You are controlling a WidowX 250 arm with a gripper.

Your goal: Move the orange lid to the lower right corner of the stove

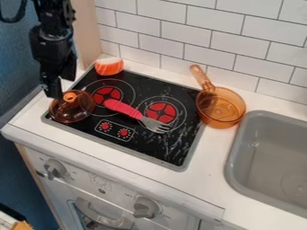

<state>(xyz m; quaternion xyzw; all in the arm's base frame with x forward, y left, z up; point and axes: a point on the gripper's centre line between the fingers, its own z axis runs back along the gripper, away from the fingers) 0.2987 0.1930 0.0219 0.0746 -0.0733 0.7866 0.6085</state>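
- The claw [57, 86] is in the upper left of the frame, hanging down just beside the orange lid, at its knob side. I cannot tell how far it is open, but it does not have hold of the lid.
- The orange lid [73, 110], see-through and with its knob up, lies at the left corner of the black stove [141, 150], left of the frame's middle.
- A fork with red handle [123, 109] lies slanting on the stove; its grey prongs point to the lower right.
- The stove has two red burners and, in front of them, a small panel with two red dials.
- An orange and white toy food piece [109, 67] is at the stove's back corner.
- An orange pan [221, 110] is at the stove's right edge, its handle toward the upper left.
- A grey sink [267, 161] is set in the white tabletop [207, 179], at the right.
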